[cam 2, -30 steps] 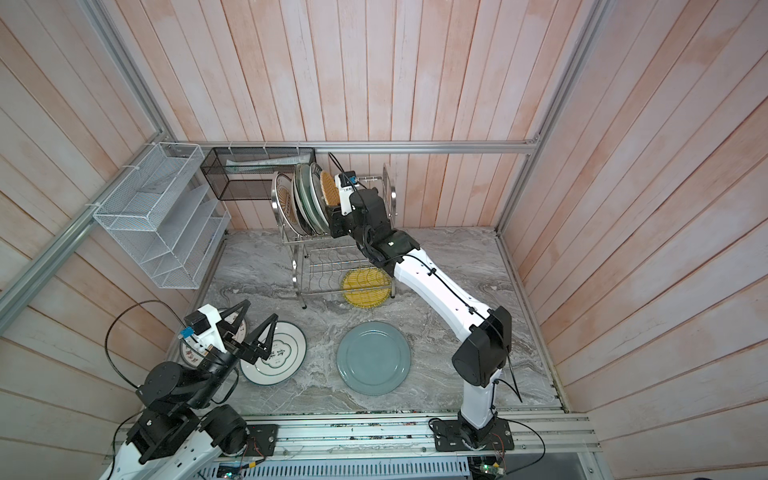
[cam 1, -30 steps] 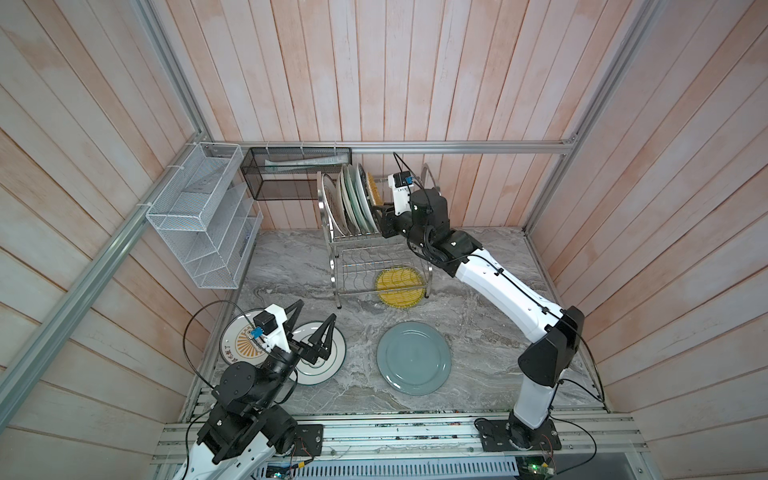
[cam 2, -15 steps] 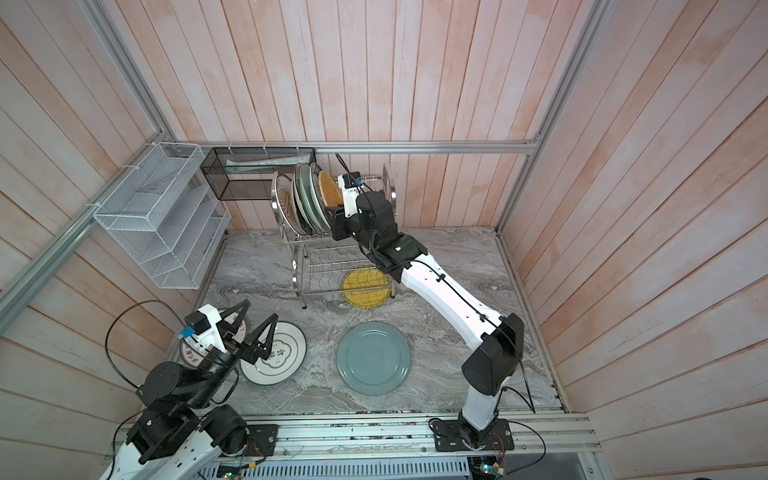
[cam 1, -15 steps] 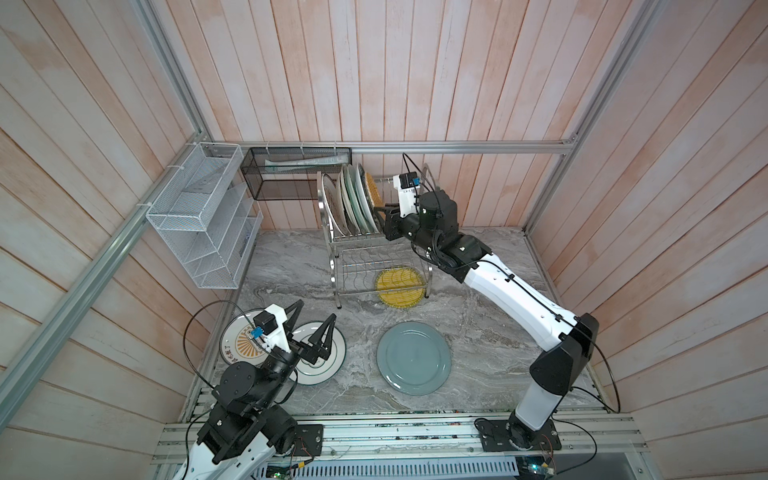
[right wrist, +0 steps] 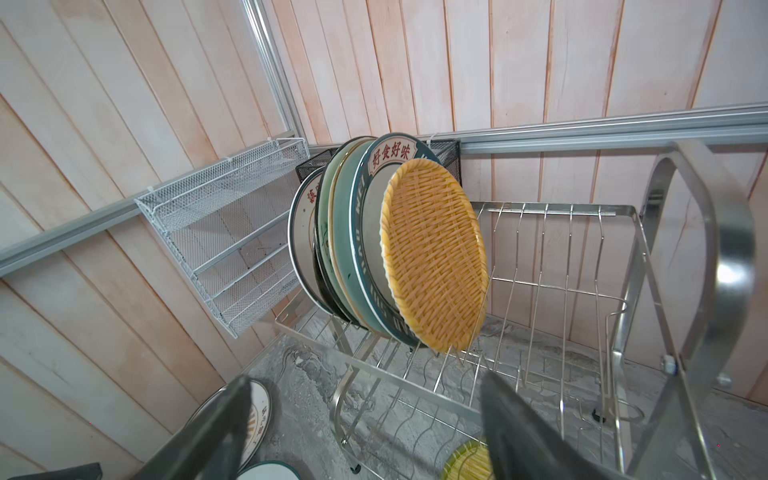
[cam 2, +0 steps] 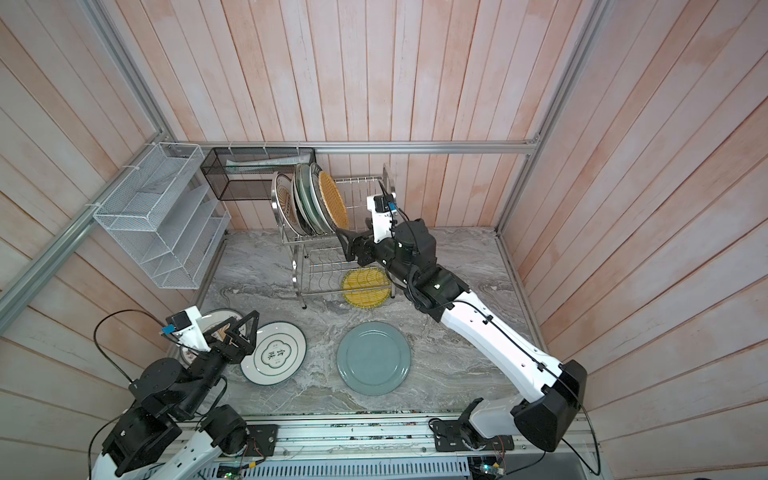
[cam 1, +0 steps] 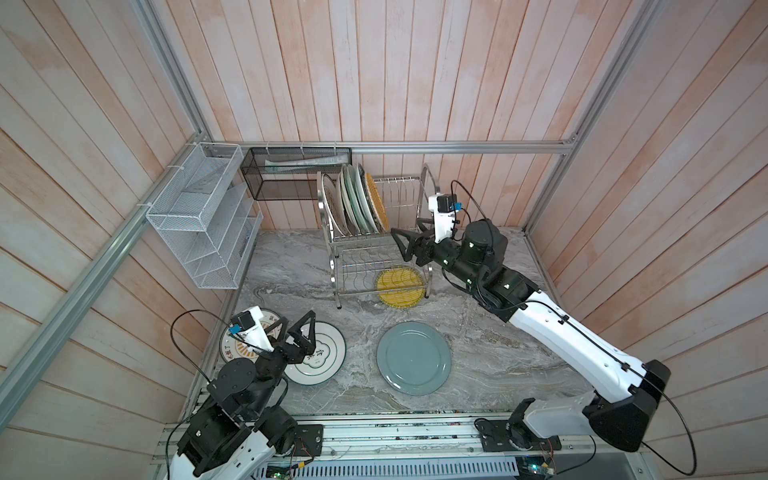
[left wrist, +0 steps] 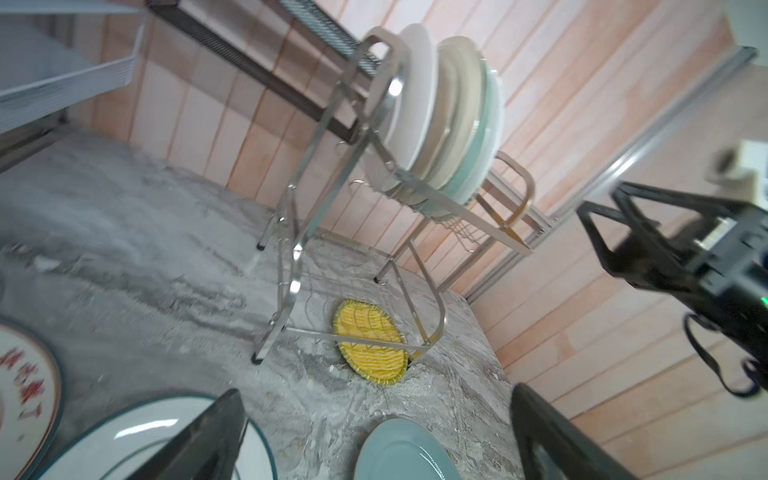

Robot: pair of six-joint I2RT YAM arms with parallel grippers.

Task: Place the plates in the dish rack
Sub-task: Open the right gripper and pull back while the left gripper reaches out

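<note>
Your right jaws are spread wide and empty, just beside the rack [right wrist: 733, 266]. On its upper tier the woven plate [right wrist: 434, 257] stands on edge, last in the row. Your left jaws, also spread, hover over the teal-rim plate [cam 2: 274, 353]. The grey plate [cam 1: 414, 358] lies flat on the bench [cam 1: 498, 345].

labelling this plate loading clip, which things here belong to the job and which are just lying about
Part of the job:
dish rack
woven plate and the other plates standing in it
yellow plate under the rack
grey-blue plate, green-rimmed plate, orange-print plate, flat on the table

Just lying about:
hanging white mesh shelf
hanging black mesh basket
</note>
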